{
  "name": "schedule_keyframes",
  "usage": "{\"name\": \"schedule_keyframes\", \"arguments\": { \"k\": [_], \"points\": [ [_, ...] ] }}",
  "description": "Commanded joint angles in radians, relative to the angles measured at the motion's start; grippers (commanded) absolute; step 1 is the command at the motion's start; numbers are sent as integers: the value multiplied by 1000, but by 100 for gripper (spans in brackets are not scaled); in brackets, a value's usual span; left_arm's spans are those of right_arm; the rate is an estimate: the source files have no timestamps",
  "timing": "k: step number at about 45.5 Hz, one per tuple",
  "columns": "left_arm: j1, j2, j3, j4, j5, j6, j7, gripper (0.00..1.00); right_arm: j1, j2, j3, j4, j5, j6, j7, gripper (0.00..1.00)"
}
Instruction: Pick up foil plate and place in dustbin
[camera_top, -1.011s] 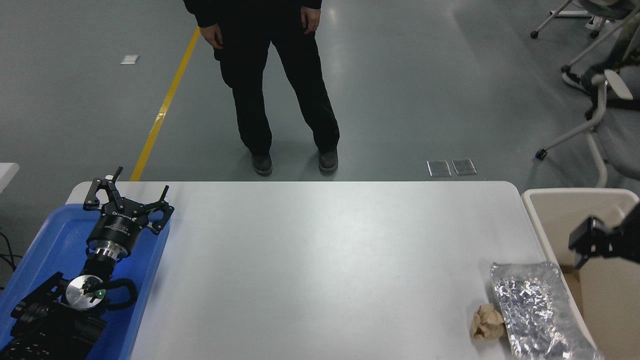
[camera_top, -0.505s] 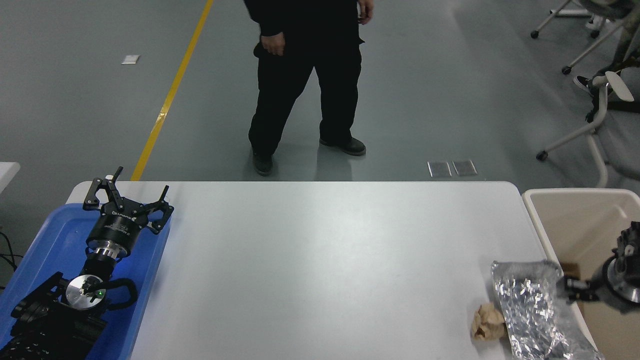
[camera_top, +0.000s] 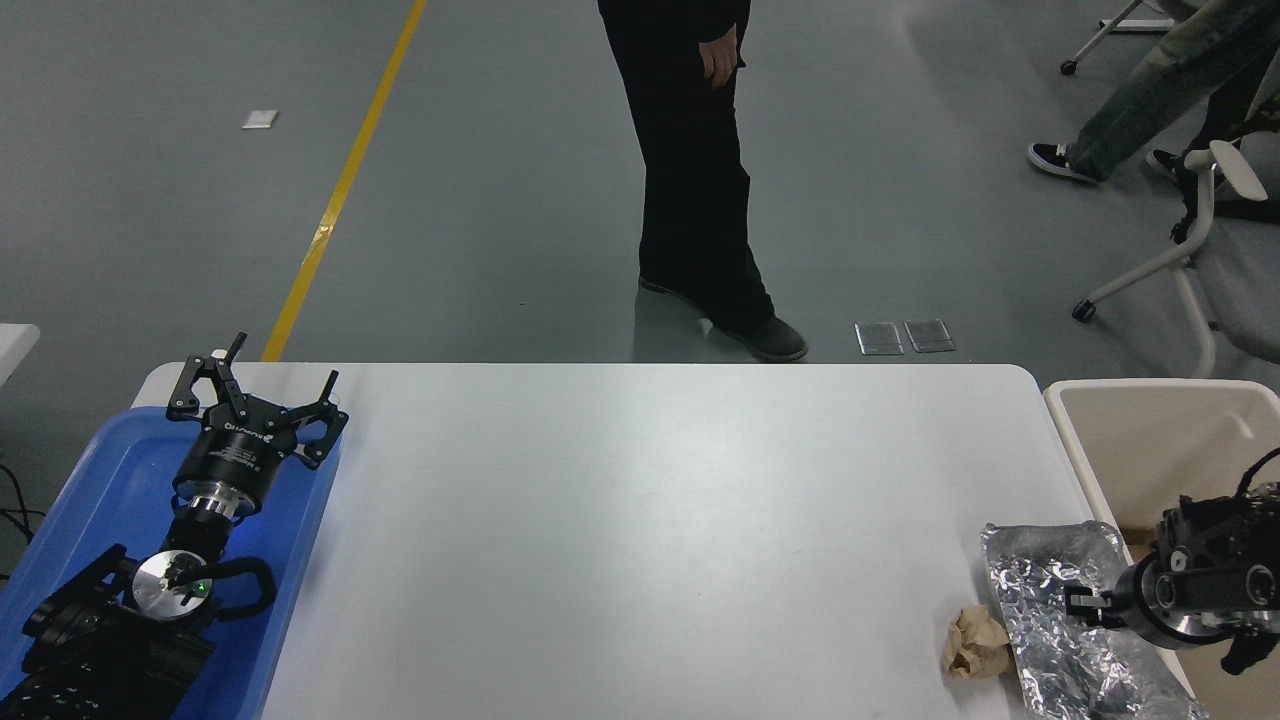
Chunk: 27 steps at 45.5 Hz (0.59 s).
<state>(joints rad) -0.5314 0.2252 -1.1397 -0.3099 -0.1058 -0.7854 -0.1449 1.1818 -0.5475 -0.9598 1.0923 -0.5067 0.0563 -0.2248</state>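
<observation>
A big white table (camera_top: 620, 520) stands on a shiny gray floor (camera_top: 500, 180). Behind the table, to its left, a yellow line (camera_top: 340, 185) runs across the floor. Chairs (camera_top: 1190, 260) stand beyond its right corner.

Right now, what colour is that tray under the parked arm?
Blue: the tray shows plainly in the head view, lower left.
</observation>
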Motion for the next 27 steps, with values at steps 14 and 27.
{"name": "schedule_keyframes", "arguments": {
  "k": [14,27],
  "points": [
    [1,0,0,0,0,0,-1,99,-44,8,12,-43,128,-50,-4,26],
    [-1,0,0,0,0,0,1,99,-54,4,12,-43,223,-50,1,0]
  ]
}}
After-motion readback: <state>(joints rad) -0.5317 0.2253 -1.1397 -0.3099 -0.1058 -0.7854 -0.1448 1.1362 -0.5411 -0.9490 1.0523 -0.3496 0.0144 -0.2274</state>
